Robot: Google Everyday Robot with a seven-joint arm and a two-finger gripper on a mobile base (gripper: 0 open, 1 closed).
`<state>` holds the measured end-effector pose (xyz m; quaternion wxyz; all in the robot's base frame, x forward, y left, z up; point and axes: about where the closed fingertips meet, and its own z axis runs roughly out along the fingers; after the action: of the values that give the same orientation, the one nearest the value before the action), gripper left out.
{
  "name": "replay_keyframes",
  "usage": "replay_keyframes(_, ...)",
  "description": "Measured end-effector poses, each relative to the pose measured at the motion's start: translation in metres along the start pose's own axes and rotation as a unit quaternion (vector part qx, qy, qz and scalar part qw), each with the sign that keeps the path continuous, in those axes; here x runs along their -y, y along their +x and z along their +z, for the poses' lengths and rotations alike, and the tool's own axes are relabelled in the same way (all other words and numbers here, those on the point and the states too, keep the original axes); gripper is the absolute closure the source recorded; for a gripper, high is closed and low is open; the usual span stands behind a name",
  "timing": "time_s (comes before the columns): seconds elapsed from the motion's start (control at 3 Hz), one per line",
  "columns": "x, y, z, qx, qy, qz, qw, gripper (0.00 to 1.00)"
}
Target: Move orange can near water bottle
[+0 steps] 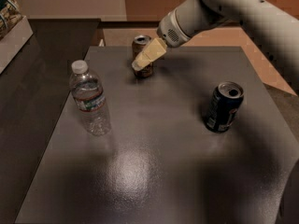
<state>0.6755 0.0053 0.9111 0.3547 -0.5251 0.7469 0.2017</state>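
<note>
The orange can (140,45) stands upright at the far middle of the dark table (154,171). My gripper (139,63) reaches in from the upper right on a white arm and overlaps the can's front, its cream tip low on the can's side. The water bottle (89,99), clear with a white cap and a red and blue label, stands upright at the left of the table, well apart from the can and nearer to the camera.
A dark blue-black can (224,107) stands upright at the right of the table. A lighter counter edge with a packet on it (11,22) is at the far left. The floor behind is tan.
</note>
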Motion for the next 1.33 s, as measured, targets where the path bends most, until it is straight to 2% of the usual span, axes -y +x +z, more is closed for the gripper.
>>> replay_keyframes(0.33, 0.0066, -0.0091, 0.0068, 0.009, 0.006, 0.003, 0.9999, 0.0)
replay_keyframes(0.67, 0.0105, -0.0136, 0.011, 0.014, 0.002, 0.004, 0.9999, 0.16)
replay_keyframes(1.33, 0.0116, -0.0071, 0.0051, 0.01, 0.001, 0.002, 0.9999, 0.64)
